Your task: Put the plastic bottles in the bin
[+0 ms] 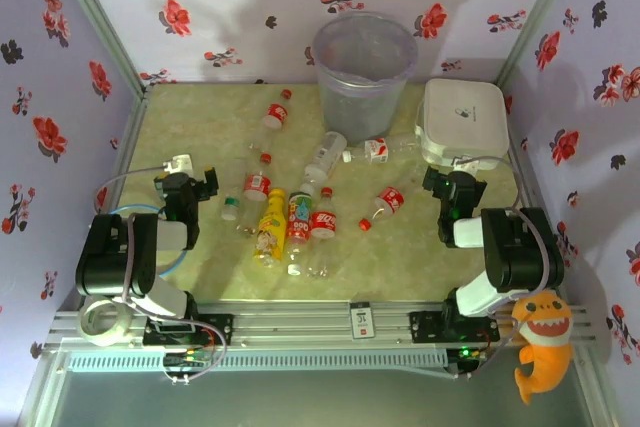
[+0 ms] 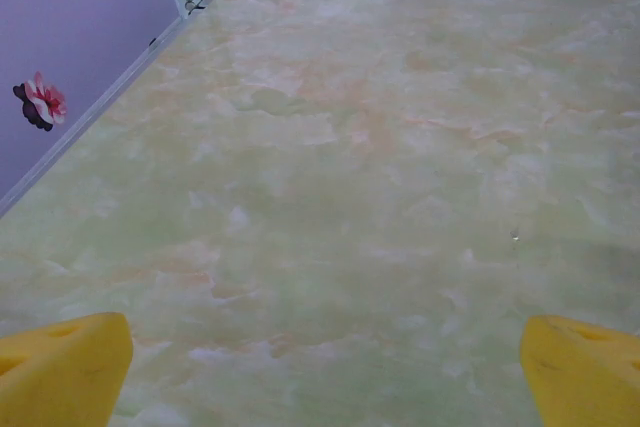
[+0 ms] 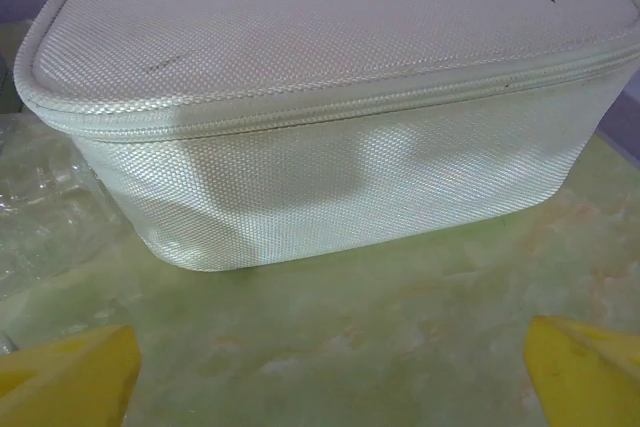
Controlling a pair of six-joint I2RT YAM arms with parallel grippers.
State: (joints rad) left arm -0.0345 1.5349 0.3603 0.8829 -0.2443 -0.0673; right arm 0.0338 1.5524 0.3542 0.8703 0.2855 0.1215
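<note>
Several plastic bottles lie in the middle of the green marble table: a yellow one (image 1: 270, 222), a blue-green labelled one (image 1: 298, 219), red-labelled ones (image 1: 323, 218) (image 1: 257, 183) (image 1: 387, 201), and others nearer the back. The translucent greyish bin (image 1: 365, 62) stands upright at the back centre. My left gripper (image 1: 185, 184) is left of the bottles, open, over bare table; its yellow fingertips (image 2: 60, 367) are wide apart with nothing between them. My right gripper (image 1: 452, 187) is open too, fingertips (image 3: 585, 367) spread, facing the white case. A clear bottle (image 3: 40, 207) shows at the left edge.
A white zipped fabric case (image 1: 462, 122) (image 3: 320, 97) sits at the back right, just ahead of my right gripper. Flowered walls close in three sides. A tape roll (image 1: 100, 317) and an orange toy (image 1: 540, 342) hang by the arm bases.
</note>
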